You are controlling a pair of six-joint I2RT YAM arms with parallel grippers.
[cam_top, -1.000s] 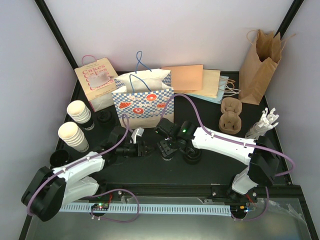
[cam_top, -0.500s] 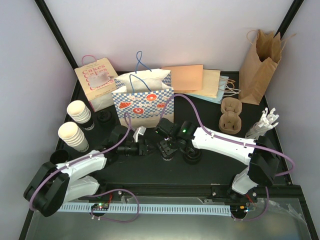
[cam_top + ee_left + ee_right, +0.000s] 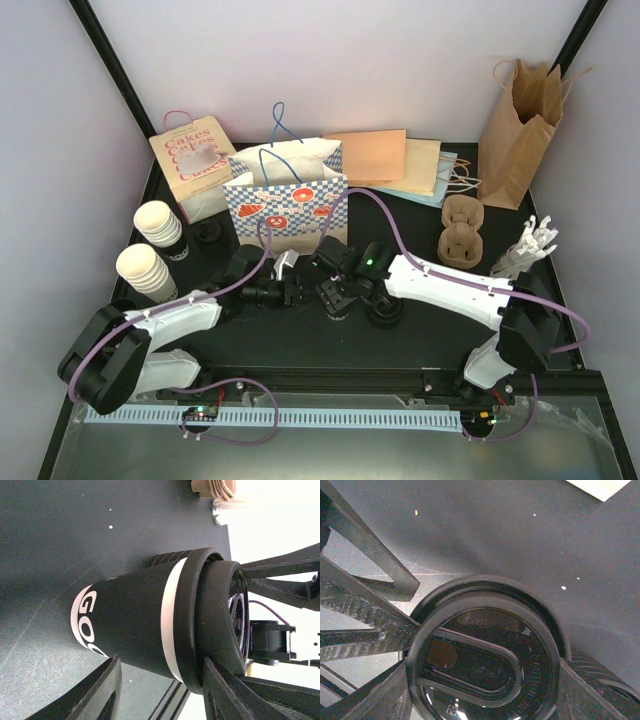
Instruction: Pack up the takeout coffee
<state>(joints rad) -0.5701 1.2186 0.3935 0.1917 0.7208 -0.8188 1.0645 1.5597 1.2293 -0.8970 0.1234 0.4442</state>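
left gripper (image 3: 296, 293) astride black cup (image 3: 130, 625), right gripper (image 3: 338, 288) clamping its lid (image 3: 480, 670)

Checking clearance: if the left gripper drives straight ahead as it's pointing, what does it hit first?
The black lidded cup, right ahead of the left gripper; whether they touch is unclear. The right gripper grips its lid.

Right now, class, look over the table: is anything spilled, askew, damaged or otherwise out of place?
Nothing clearly stands out. The black cup stands upright on the table, its lid looks level, and no spill shows. Only the tall brown bag has a crumpled top.
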